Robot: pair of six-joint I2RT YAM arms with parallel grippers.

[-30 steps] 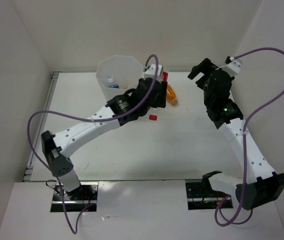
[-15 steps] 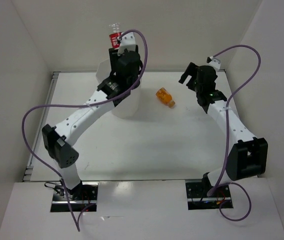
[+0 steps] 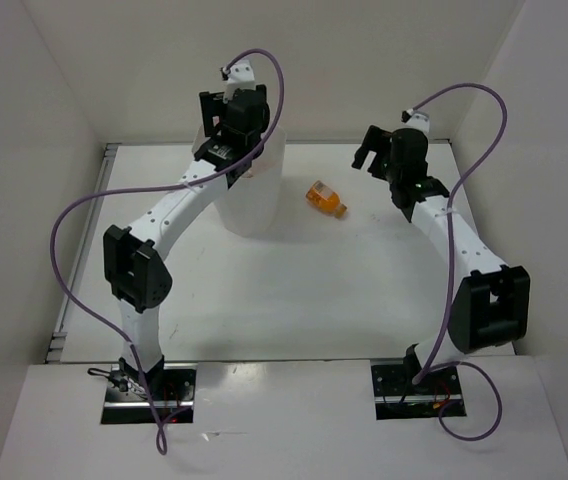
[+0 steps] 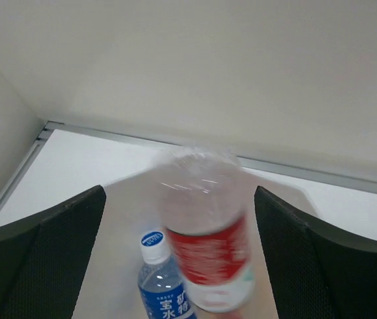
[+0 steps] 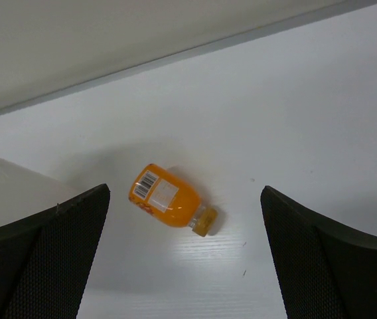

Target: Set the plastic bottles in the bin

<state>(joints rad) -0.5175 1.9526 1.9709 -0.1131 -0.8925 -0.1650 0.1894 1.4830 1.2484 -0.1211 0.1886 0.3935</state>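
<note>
Bright, even, diffuse light, a faint soft shadow hugged the orange bottle [image 5: 168, 197], the red-label bottle [image 4: 207, 239] looked smeared, perhaps motion blur, the blue-label bottle [image 4: 162, 282] just beside it was sharper

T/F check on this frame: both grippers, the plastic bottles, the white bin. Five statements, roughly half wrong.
1. The left gripper is clamped on the clear red-label bottle. False: its jaws stand wide apart, and the bottle shows blurred between them, touching neither.
2. A clear blue-label bottle with a white cap shows below the left gripper. True.
3. The stubby orange bottle stands upright. False: it lies on its side on the white table.
4. The right gripper is open and holds nothing. True.
5. The orange bottle is inside the tall white translucent bin. False: in the top view it lies on the table to the right of the bin.
</note>
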